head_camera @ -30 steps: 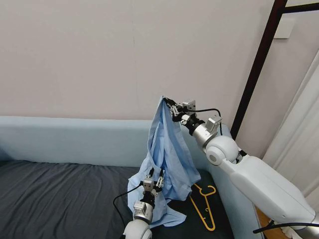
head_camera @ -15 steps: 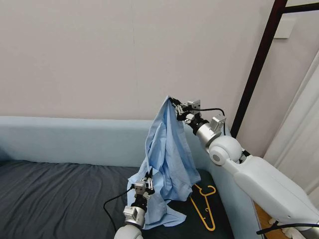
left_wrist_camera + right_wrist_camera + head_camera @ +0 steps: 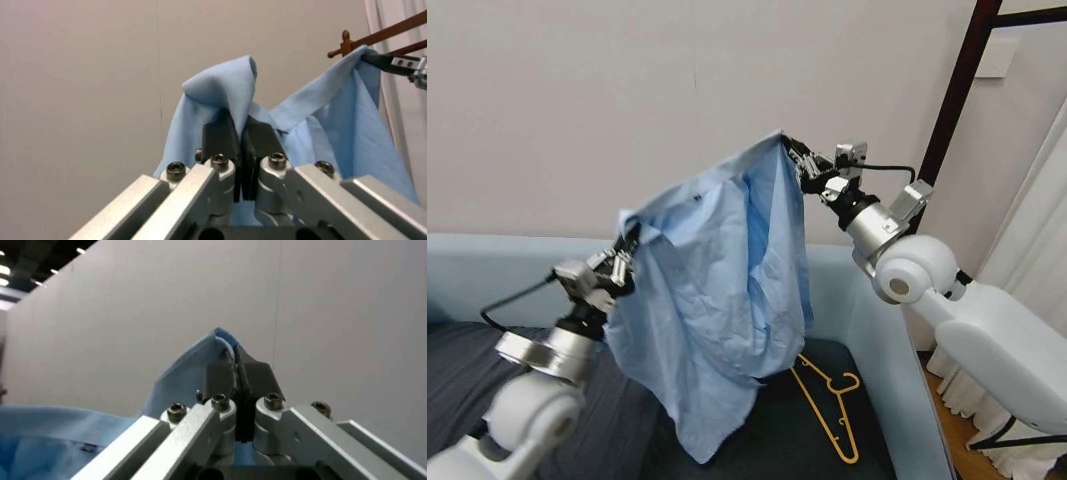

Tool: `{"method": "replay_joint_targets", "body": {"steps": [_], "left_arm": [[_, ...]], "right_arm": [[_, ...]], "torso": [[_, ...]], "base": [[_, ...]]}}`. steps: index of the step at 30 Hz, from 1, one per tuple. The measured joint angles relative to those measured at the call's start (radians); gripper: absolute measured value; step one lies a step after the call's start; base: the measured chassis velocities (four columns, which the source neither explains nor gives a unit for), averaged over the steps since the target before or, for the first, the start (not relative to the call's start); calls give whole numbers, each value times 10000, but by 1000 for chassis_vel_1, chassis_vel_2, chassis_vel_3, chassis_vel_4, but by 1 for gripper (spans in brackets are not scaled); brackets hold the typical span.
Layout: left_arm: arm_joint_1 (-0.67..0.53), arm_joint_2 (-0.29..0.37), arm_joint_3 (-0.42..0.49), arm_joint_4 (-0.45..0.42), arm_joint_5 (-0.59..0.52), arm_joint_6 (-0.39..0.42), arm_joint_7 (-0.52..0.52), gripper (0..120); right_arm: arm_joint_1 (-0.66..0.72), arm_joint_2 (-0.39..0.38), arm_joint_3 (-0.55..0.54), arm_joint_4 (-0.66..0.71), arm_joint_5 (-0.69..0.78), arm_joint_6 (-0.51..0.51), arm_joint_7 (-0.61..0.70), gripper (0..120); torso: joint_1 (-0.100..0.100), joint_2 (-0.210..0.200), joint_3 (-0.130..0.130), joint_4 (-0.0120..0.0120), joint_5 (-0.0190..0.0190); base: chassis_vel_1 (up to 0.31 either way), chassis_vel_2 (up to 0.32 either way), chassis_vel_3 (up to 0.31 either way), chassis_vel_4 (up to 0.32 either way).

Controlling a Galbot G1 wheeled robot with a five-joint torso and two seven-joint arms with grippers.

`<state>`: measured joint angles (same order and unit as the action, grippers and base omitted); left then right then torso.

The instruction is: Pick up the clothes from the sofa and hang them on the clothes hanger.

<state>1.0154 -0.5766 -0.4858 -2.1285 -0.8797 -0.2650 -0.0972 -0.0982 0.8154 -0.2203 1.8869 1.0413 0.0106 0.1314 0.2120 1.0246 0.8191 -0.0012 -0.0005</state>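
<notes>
A light blue shirt (image 3: 717, 300) hangs spread in the air above the sofa (image 3: 517, 270), held at two corners. My left gripper (image 3: 630, 238) is shut on a fold of its left upper edge; in the left wrist view the cloth (image 3: 227, 85) bunches over the closed fingertips (image 3: 257, 132). My right gripper (image 3: 790, 147) is shut on the shirt's right top corner, higher up near the wall, and the cloth (image 3: 200, 360) drapes over its fingertips (image 3: 257, 372). A yellow clothes hanger (image 3: 829, 412) lies on the dark seat cushion below the shirt's right side.
A dark wooden rack post (image 3: 947, 110) rises at the right, beside a white curtain (image 3: 1037, 220). The sofa's light blue armrest (image 3: 887, 400) borders the hanger. The dark cushion (image 3: 457, 370) stretches to the left. A plain wall stands behind.
My left gripper has risen from low by the seat up and to the left with a shirt edge, spreading the shirt wide. My right gripper has lifted its corner higher and slightly right.
</notes>
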Motion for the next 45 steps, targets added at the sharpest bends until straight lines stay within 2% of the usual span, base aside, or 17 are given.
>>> {"method": "replay_joint_targets", "body": {"steps": [1,2,5,7,9,13,16,17,20,21,23,25,31,35,42,45], "left_arm": [[-257,491,-60,5,-288,98,0,0],[-257,491,-60,5,-288,98,0,0],[-891,1457,-122,74,-840,335,-1,0],[-1039,1647,-122,95,-947,380,-6,0],[-1261,1947,-158,99,-1108,445,9,0],[-1058,1977,-218,80,-1001,497,107,0],[-61,1786,-404,133,-456,629,195,0],[-61,1786,-404,133,-456,629,195,0],[828,1619,-378,223,-43,898,215,0],[828,1619,-378,223,-43,898,215,0],[956,1604,-273,240,-34,1090,199,0],[975,1638,-262,202,-67,1196,164,0],[852,1848,-262,165,-201,1304,144,0],[588,1962,-278,245,-345,1306,145,0],[-857,2114,-275,631,-811,1313,150,0],[-921,2074,-271,692,-846,1313,188,0]], "right_arm": [[130,-169,56,192,-181,-270,272,0],[130,-169,56,192,-181,-270,272,0],[350,-616,421,686,-272,-951,657,0],[371,-731,562,806,-205,-1110,683,0],[234,-1172,1028,1344,220,-1459,643,0],[-360,-1586,1224,1864,350,-1727,662,0],[-1179,-1795,1190,2272,11,-2481,1305,0],[-1179,-1795,1190,2272,11,-2481,1305,0],[-1997,-1784,930,2754,-81,-3893,2479,0],[-1997,-1784,930,2754,-81,-3893,2479,0],[-2226,-1651,778,3032,123,-4709,2988,0],[-2251,-1467,681,3162,281,-5077,3221,0],[-2178,-1197,915,3183,541,-5144,3000,0],[-2072,-1113,1461,3129,562,-4753,2677,0],[-1441,-1506,2717,3169,585,-3931,1602,0],[-1563,-1591,2829,3350,559,-3849,1544,0]], "torso": [[0,0,1,-5,3],[0,0,1,-5,3],[0,0,0,-6,5],[0,0,1,-6,5],[0,0,0,-4,4],[0,1,-1,-7,7],[0,0,1,-6,2],[0,0,1,-6,2],[0,-1,2,0,1],[0,-1,2,0,1],[0,0,2,-4,5],[0,-1,1,-4,3],[0,0,1,-1,4],[1,-1,2,-3,4],[0,0,1,-6,5],[1,0,0,-6,6]], "base": [[0,0,0,0],[0,0,0,0],[0,0,0,0],[0,0,0,0],[0,0,0,0],[0,0,0,0],[0,0,0,0],[0,0,0,0],[0,0,0,0],[0,0,0,0],[0,0,0,0],[0,0,0,0],[0,0,0,0],[0,0,0,0],[0,0,0,0],[0,0,0,0]]}}
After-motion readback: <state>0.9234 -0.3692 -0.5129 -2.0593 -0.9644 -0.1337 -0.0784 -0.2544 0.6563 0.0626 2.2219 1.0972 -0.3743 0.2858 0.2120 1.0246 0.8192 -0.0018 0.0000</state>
